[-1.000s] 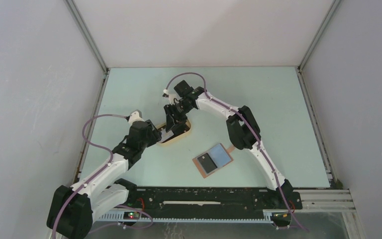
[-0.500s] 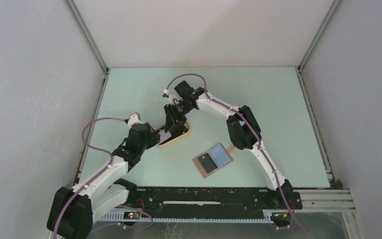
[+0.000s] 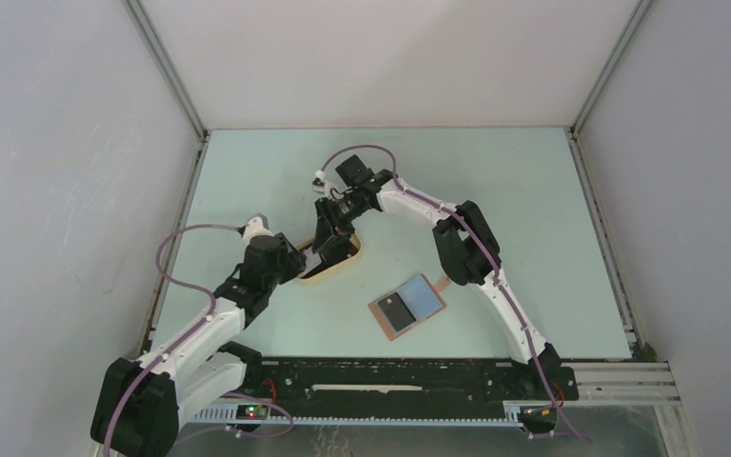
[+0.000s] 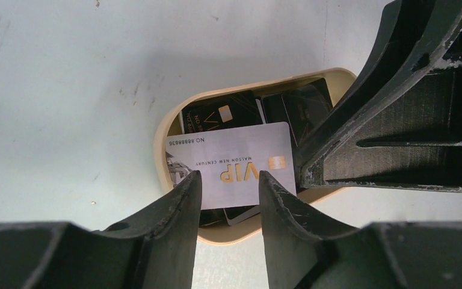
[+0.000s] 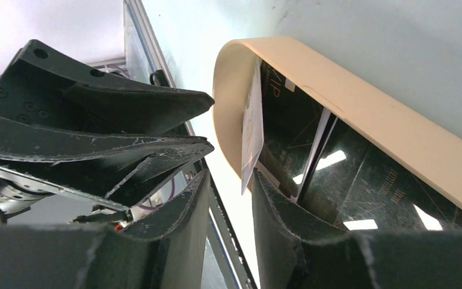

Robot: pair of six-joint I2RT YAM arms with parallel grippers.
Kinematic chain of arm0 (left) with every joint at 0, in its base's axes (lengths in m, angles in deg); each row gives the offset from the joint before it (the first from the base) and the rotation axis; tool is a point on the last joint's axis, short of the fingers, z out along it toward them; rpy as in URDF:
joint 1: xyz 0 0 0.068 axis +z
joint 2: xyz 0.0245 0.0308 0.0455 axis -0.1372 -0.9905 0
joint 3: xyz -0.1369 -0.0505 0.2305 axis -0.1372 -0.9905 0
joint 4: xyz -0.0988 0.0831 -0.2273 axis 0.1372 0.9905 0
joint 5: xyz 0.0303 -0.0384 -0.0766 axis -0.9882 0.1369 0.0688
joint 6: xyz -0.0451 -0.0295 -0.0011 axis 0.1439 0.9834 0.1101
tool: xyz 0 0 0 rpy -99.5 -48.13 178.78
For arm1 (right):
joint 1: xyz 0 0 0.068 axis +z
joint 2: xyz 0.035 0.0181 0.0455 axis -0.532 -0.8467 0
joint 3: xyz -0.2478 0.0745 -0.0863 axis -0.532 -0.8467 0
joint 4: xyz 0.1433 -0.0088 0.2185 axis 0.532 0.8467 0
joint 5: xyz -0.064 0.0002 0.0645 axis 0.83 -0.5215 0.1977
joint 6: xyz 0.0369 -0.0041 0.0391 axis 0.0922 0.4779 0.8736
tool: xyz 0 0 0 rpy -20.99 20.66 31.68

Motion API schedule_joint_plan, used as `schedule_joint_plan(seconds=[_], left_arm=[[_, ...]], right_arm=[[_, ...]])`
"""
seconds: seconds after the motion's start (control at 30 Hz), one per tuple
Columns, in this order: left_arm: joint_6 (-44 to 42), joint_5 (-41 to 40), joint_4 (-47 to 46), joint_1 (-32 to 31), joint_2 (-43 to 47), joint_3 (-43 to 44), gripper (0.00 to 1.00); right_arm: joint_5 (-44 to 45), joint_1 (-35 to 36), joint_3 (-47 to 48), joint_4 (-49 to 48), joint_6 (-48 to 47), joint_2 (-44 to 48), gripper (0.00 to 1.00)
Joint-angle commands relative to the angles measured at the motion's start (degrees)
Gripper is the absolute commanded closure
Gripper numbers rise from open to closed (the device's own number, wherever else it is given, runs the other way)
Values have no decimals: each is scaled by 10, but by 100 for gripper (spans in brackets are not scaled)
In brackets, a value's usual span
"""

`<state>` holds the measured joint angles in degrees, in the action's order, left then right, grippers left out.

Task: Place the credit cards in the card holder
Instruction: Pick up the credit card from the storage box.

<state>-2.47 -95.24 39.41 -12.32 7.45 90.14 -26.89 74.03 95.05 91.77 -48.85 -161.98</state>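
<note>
1. Tan tray (image 4: 162,129) sits on the counter (image 3: 533,209) with both arms crowded over it. The holder (image 3: 409,303) lies open well apart from it, nearer the bases, with a stowed card (image 3: 396,309) showing dark on it.
2. In the tray, the pale card (image 4: 228,159) is tipped up on edge against the wall, above the dark cards (image 4: 216,114) lying flat beneath.
3. My left end effector (image 4: 230,176) is spread, its tips at the near rim, and the pale card's face shows in the gap. It is not clamping anything that I can see.
4. My right end effector (image 5: 230,177) is also spread, lined up with the pale card's edge. The card's lower corner sits at the mouth of the gap, and I cannot tell whether it touches a finger.
5. I judge this to be the pick of the propped card. What worries me:
   - If I bring the fingers together before the card is deep enough between them, a corner pinch may let it twist out or snap back flat.
   - The arms are very near each other, so a careless move could knock one into the other.
   - Pressing on the rim could tilt or skid the light tray.
   - Reaching too low might drag a dark card along too.
</note>
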Motion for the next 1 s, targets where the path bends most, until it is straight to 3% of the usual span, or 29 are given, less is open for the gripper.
schedule_joint_plan(seconds=[0.0, 0.5, 0.73, 0.97], left_arm=[[5, 8, -22, 8, 5, -14, 55], [11, 14, -30, 15, 13, -25, 58], [11, 17, -34, 17, 15, -27, 58], [12, 17, -35, 17, 16, -29, 58]], right_arm=[[-32, 1, -3, -34, 40, 20, 60], [-57, 1, -14, -84, 94, -11, 59], [99, -3, 33, 23, -43, 8, 55], [127, -1, 38, 33, -61, -6, 47]])
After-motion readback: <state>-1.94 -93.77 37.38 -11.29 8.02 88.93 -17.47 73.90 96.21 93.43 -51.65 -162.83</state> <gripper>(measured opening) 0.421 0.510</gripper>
